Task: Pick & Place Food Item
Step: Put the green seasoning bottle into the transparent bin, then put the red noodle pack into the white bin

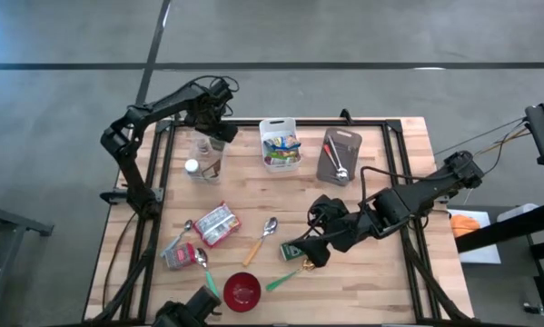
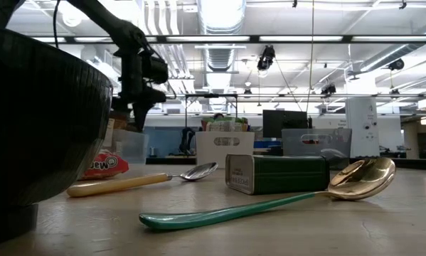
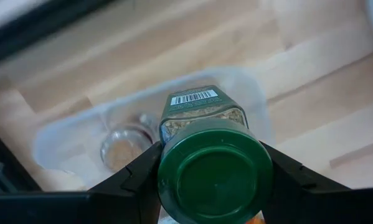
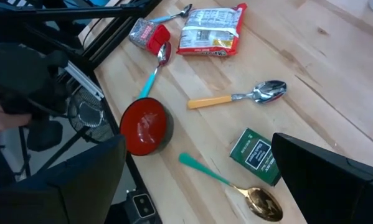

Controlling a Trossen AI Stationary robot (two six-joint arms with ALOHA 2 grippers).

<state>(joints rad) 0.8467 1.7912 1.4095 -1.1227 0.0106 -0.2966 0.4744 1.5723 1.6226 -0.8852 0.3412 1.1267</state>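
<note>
the left claw (image 3: 214, 171) hangs over the far left part of the wooden table (image 1: 380, 291), clamped around a green-lidded spice jar (image 3: 212, 149) with a barcode label. seen from its wrist, the jar is held above a clear plastic tub (image 3: 68, 134) that already has a small glass jar (image 3: 121, 146) inside. from overhead, the left claw (image 1: 219, 127) is over that clear plastic tub (image 1: 205, 162), which sits well left of a white bin (image 1: 279, 143) of packets and a grey tray (image 1: 339, 154). this looks like the placing step: the food item is gripped and carried, and i judge it is about to be set down in the tub. the next move calls for lowering the jar straight into the free space beside the small glass jar without knocking it, then releasing. the right claw (image 1: 315, 247) waits with fingers spread wide above the near side of the table, over a green tin (image 4: 256, 154), a gold spoon (image 4: 236, 186) and a red bowl (image 4: 146, 127), holding nothing.
</note>
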